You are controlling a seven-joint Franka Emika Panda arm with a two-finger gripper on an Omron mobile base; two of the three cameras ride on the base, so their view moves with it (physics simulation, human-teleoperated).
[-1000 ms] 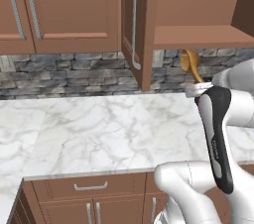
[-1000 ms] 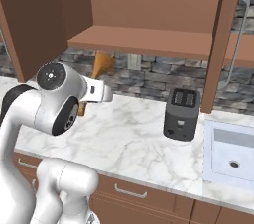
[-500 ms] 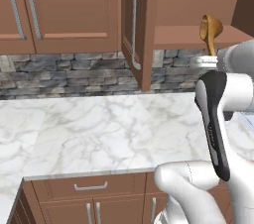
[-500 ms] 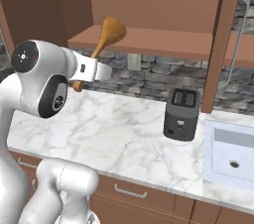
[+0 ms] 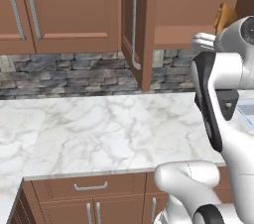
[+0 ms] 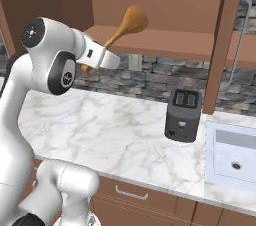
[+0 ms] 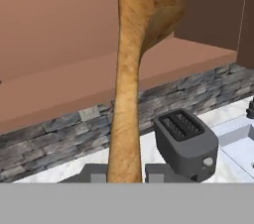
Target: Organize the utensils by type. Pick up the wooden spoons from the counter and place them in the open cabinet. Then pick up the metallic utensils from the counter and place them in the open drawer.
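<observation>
A white marble surface [image 6: 115, 135] ran under brown wall cabinets, backed by grey stone. We saw the open cabinet [image 6: 165, 45] above it, its door [image 5: 135, 25] swung out. Our end effector [image 7: 126, 172] was pinching the handle of the large wooden spoon [image 6: 122, 30], whose bowl was raised before the cabinet's shelf, just above its front edge. A dark toaster [image 6: 183, 115] stood on the surface below the cabinet, beside a sink [image 6: 234, 156].
</observation>
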